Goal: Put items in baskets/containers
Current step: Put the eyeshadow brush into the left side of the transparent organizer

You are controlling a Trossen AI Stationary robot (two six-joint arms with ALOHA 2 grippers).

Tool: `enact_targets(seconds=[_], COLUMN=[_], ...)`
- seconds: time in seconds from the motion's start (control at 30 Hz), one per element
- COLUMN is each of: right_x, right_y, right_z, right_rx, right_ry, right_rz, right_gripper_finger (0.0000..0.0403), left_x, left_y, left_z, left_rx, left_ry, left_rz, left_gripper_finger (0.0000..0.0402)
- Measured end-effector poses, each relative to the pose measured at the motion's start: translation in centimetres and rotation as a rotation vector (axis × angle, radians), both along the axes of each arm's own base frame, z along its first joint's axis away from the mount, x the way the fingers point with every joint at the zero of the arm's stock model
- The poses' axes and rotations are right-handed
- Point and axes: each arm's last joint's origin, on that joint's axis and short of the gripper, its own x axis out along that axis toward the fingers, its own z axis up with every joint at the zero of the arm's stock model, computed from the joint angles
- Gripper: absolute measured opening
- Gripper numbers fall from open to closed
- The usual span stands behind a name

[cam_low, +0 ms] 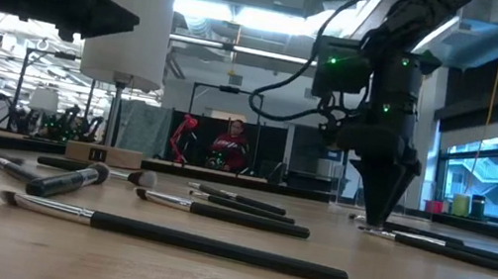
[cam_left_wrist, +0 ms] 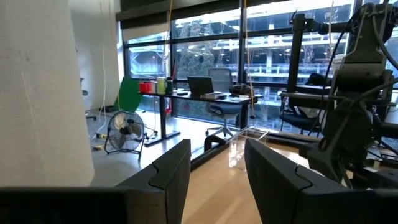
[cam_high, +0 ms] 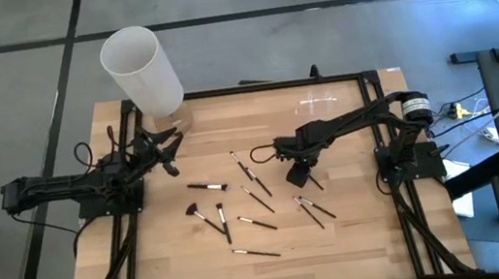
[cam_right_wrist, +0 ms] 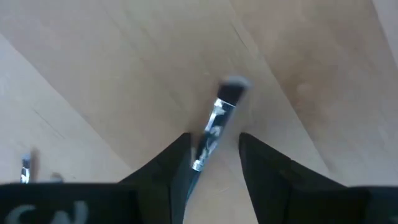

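A thin black-handled makeup brush with a silver ferrule (cam_right_wrist: 211, 134) lies on the wooden worktop (cam_high: 360, 231) right of centre, between the parted fingers of the right pincer (cam_right_wrist: 211, 163), which points down over it without clamping it. Other similar brushes (cam_high: 261, 252) lie scattered across the middle and near side. The small clear plastic holder (cam_high: 317, 104) sits far right. The left pincer (cam_high: 173, 150), fingers apart and empty, hovers at far left beside a tall white cylinder (cam_high: 140, 69).

Daylight from windows (cam_left_wrist: 205, 56) and ceiling strips (cam_low: 219, 10) lights the room evenly; the table (cam_high: 360, 231) is bright, with soft shadows. Seen level, the arms are dark silhouettes against glare. In the right wrist view a brush (cam_right_wrist: 214, 127) is blurred.
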Motion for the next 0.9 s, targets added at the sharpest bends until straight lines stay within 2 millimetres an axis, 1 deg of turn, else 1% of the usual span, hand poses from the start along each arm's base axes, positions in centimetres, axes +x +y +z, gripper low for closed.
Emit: enact_targets(seconds=[0.17,0.37,0.5,0.57,0.67,0.73,0.8,0.9], right_x=[0.1,0.1,0.2,0.2,0.2,0.3,0.5,0.9], right_y=[0.1,0.1,0.1,0.1,0.1,0.1,0.1,-0.2], right_z=[-0.9,-1.9,-2.2,-2.2,-2.2,-2.0,-1.3,0.8], right_rx=[-0.010,-0.021,-0.020,-0.019,-0.020,-0.020,-0.020,-0.010], right_ry=[0.039,0.077,0.085,0.085,0.083,0.083,0.064,0.011], right_rz=[-0.003,0.000,0.002,0.012,0.035,0.061,0.089,0.130], right_gripper_finger=[0.0111,0.0061,0.0030,0.0021,0.0018,0.0023,0.0026,0.0024], left_x=[-0.1,-0.2,-0.2,-0.2,-0.1,-0.1,-0.1,-0.2], left_y=[0.0,0.0,0.0,0.0,0.1,0.1,0.1,0.1], left_z=[0.1,0.5,0.5,0.5,0.4,0.4,0.4,0.4], left_rx=[0.016,0.044,0.044,0.044,0.042,0.041,0.040,0.039], left_ry=[0.001,-0.025,-0.023,-0.023,-0.014,-0.010,-0.010,-0.016], left_rz=[0.026,0.037,0.036,0.036,0.036,0.035,0.035,0.051], left_gripper_finger=[0.0148,0.0148,0.0148,0.0148,0.0148,0.0148,0.0148,0.0148])
